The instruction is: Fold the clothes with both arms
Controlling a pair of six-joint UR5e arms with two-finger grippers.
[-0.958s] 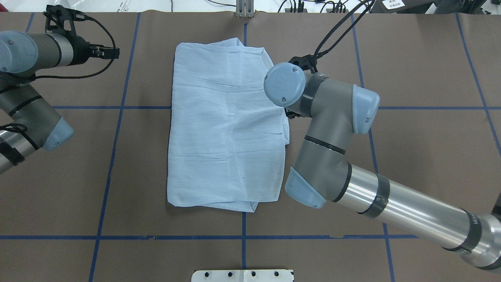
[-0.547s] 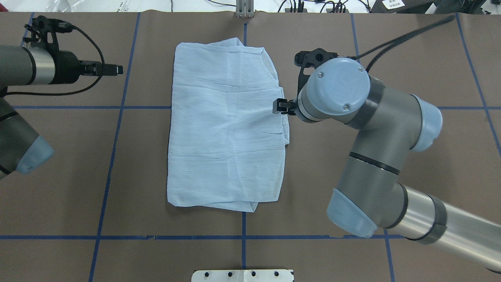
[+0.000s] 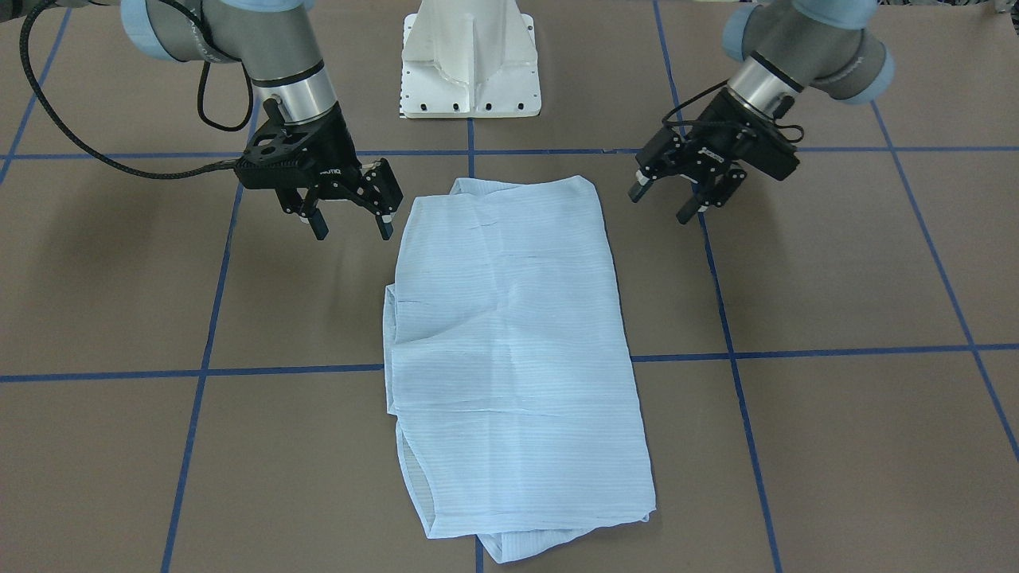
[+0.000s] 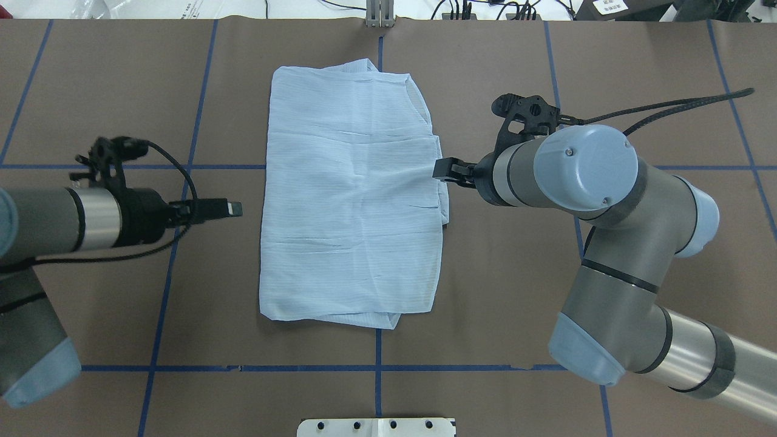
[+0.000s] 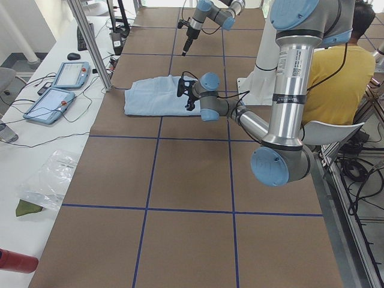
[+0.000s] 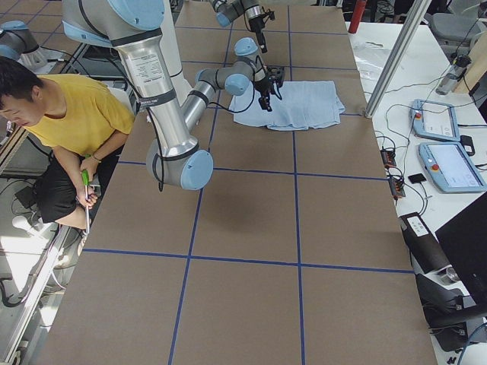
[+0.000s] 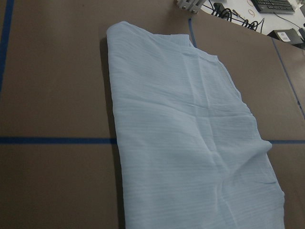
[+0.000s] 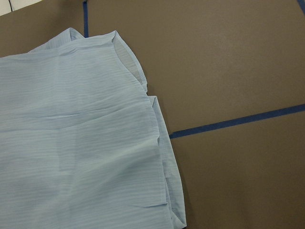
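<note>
Shirt (image 3: pixel 509 342) lies folded in a flat oblong at the middle of the surface (image 3: pixel 836 278), across the blue tape lines. Left hand (image 3: pixel 661 204): released, fingers spread, near one long edge, clear of the cloth. Right hand (image 3: pixel 352 229): released, fingers spread, just beside the opposite edge, grasping nothing.

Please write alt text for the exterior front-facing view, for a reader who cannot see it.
A folded light-blue striped shirt lies flat on a brown table; the black two-finger left claw and right claw hang open on either side.
</note>
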